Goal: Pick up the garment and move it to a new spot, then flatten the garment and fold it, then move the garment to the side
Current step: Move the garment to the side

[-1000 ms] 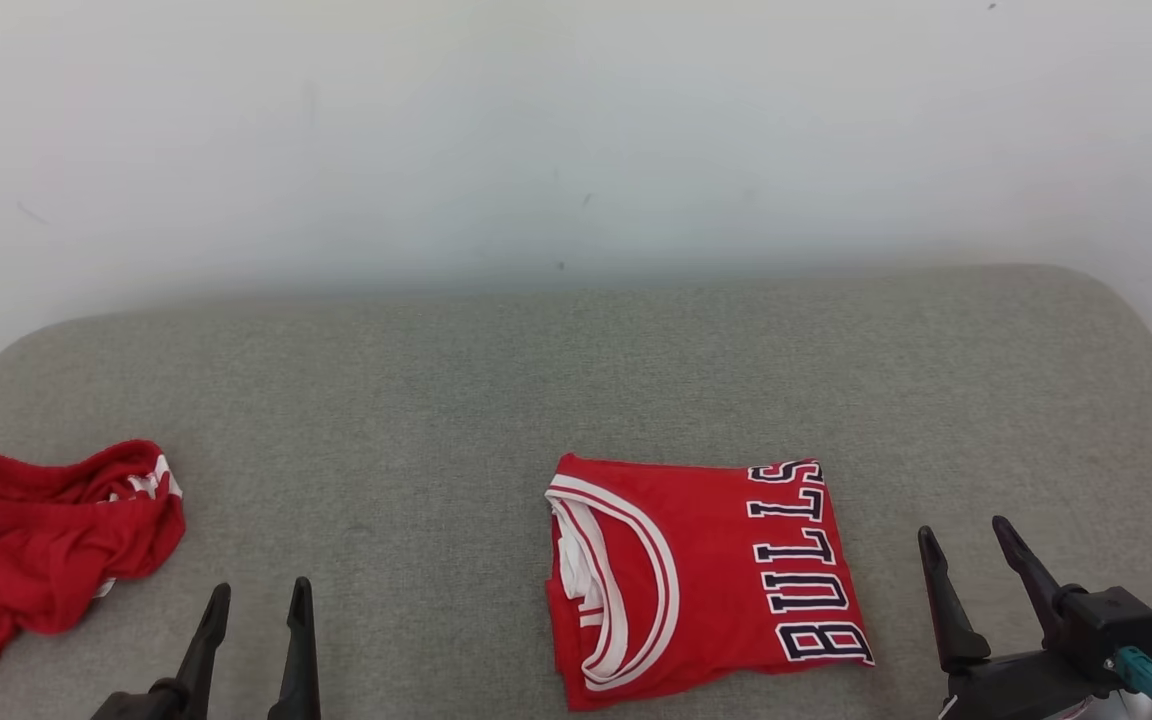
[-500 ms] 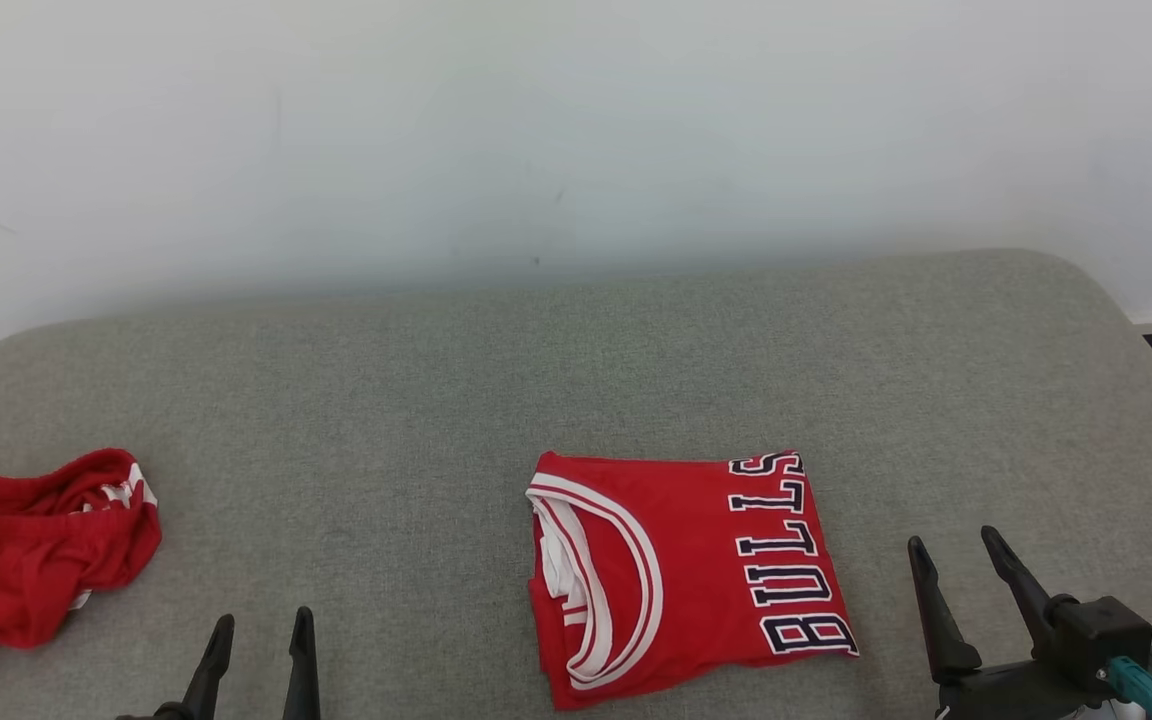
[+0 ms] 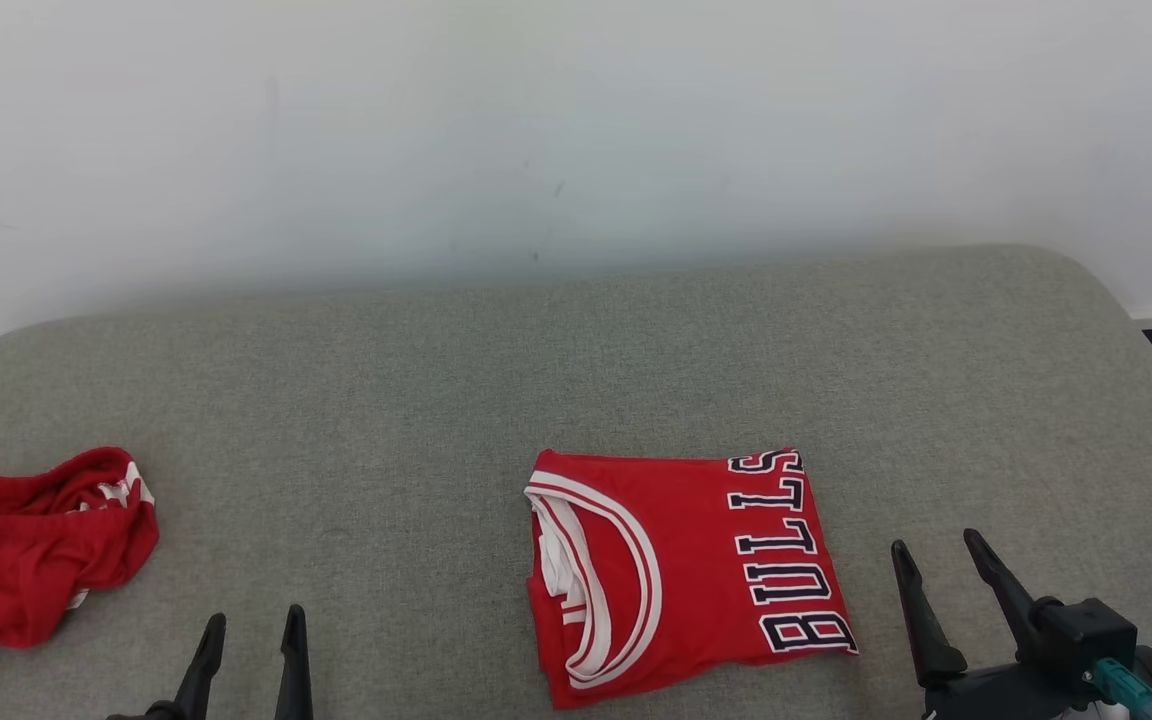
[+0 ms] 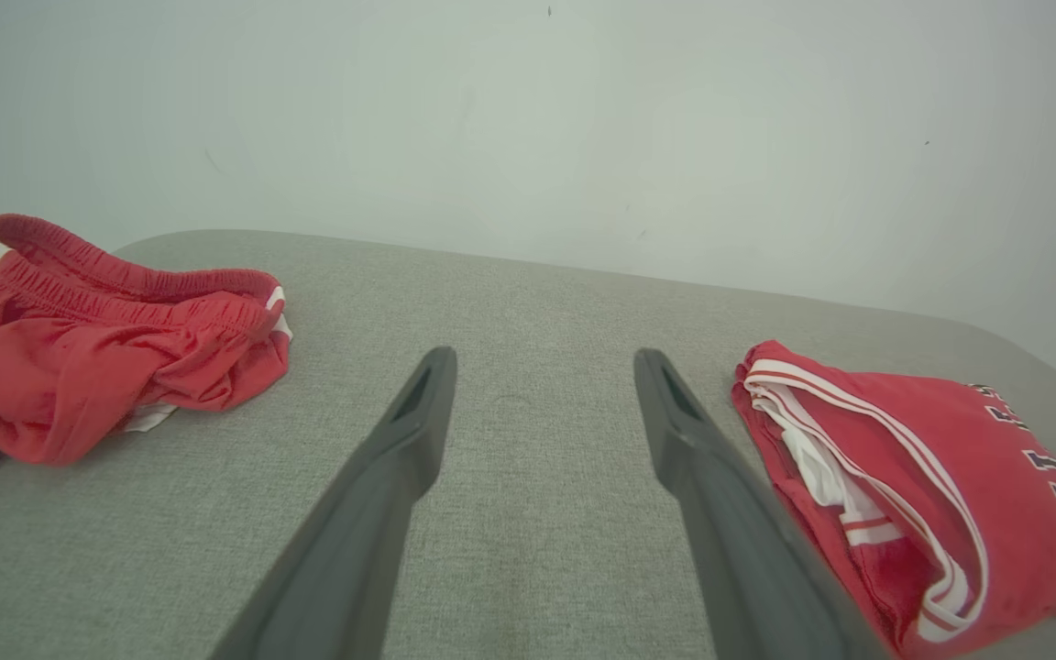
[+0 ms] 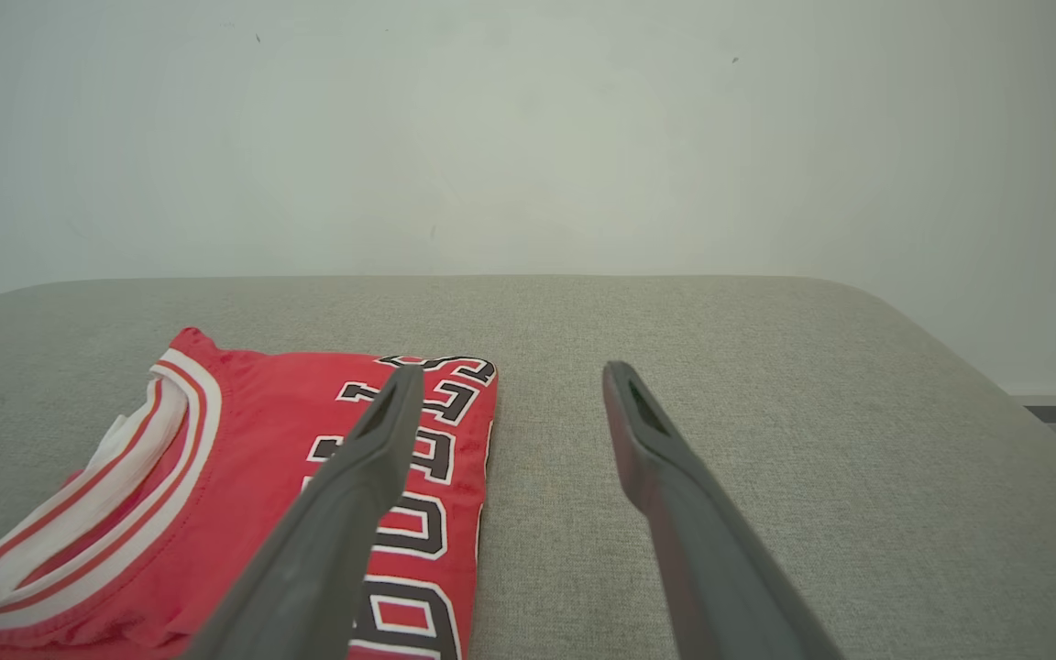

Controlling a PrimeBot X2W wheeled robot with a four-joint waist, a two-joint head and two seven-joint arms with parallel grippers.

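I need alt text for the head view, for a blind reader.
A folded red jersey with dark letters lies on a grey cushion before a white wall. Crumpled red shorts lie at the far left; the left gripper and right gripper, both open, point up from the bottom edge.

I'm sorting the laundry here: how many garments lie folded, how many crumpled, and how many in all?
Folded: 1, the red jersey
Crumpled: 1, the red shorts
Total: 2, both on the grey padded surface
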